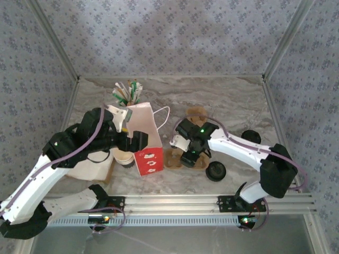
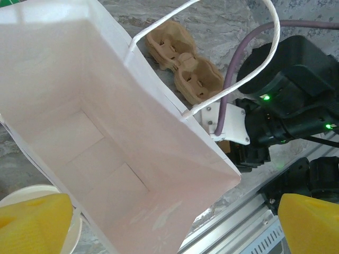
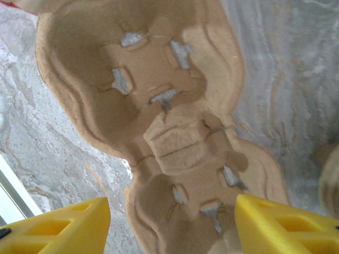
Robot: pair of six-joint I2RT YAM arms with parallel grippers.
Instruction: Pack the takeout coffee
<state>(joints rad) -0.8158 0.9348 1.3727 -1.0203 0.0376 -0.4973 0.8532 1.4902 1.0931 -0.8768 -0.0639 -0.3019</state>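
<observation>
**Status: right gripper (image 3: 172, 222) over cup carrier (image 3: 169, 132), left gripper (image 2: 175, 227) at paper bag (image 2: 106, 137)**

Top view, lower right of centre: black lid (image 1: 216, 171) lies flat on the marble table (image 1: 238, 100); just left of it lies the cup carrier, beside the upright paper bag at frame centre. The right gripper hangs above the carrier's lower end, jaws partly apart, one finger on either side, nothing gripped. The left gripper sits at the bag's open mouth, jaws spread wide, holding nothing; paper cup (image 2: 21, 193) is at lower left of its wrist view. Farther up: second lid (image 1: 251, 136) at right; stirrers (image 1: 127, 94) at upper left.
</observation>
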